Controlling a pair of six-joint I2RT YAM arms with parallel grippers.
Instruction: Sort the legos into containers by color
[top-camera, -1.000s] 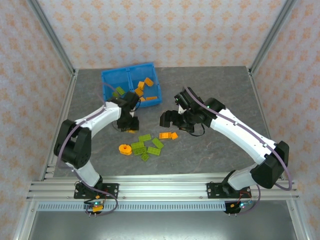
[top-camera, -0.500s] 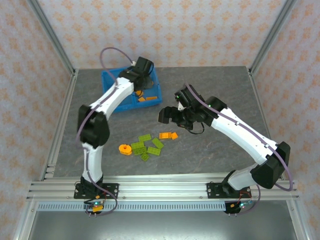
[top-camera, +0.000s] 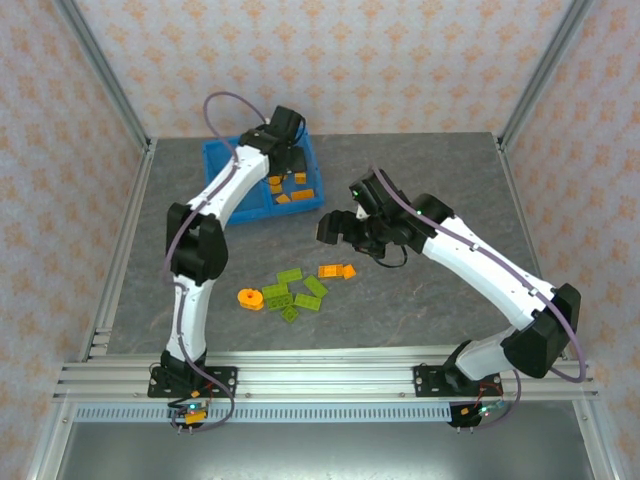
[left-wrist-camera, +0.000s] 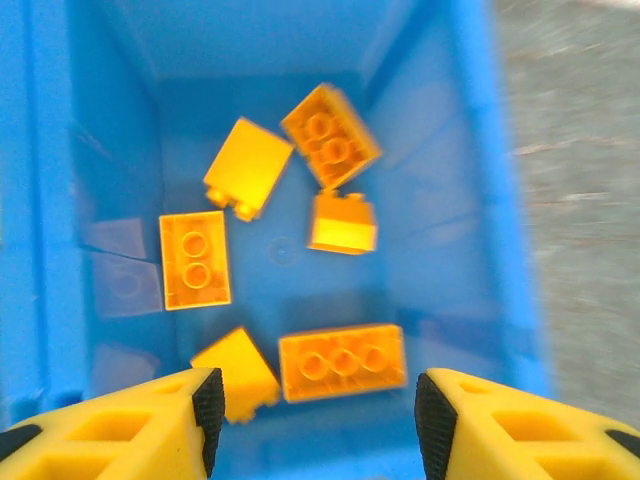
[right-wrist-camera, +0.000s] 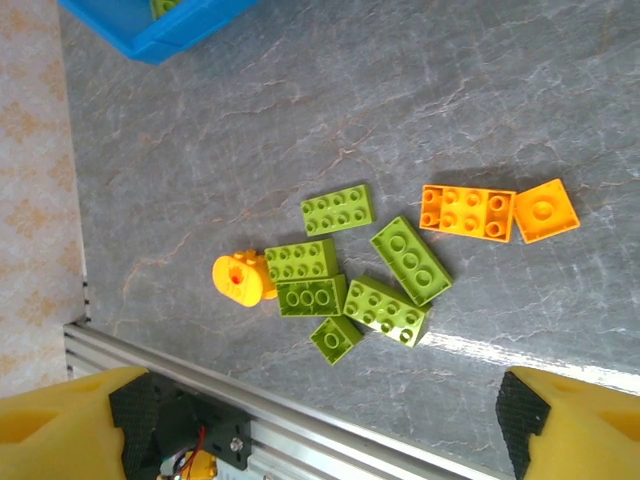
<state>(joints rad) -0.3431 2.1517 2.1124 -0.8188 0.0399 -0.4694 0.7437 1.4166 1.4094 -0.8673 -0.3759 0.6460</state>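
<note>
Left fingers (left-wrist-camera: 520, 410) and right fingers (right-wrist-camera: 580, 420) spread wide, empty; lime green studded plastic bricks (right-wrist-camera: 410, 260) look light, rigid, slick; I'd pinch flat sides.

The place was a robotics lab cell: aluminium frame posts (top-camera: 100, 65), patterned wall panels (top-camera: 400, 60) and a bolted base rail (top-camera: 320, 380) enclosed a grey tabletop (top-camera: 430, 170).

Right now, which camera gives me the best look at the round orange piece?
Right wrist: the round orange piece is large, sharp and unobstructed. Top external shows it small, left of the loose bricks. The left wrist camera looks into the blue bin.
</note>
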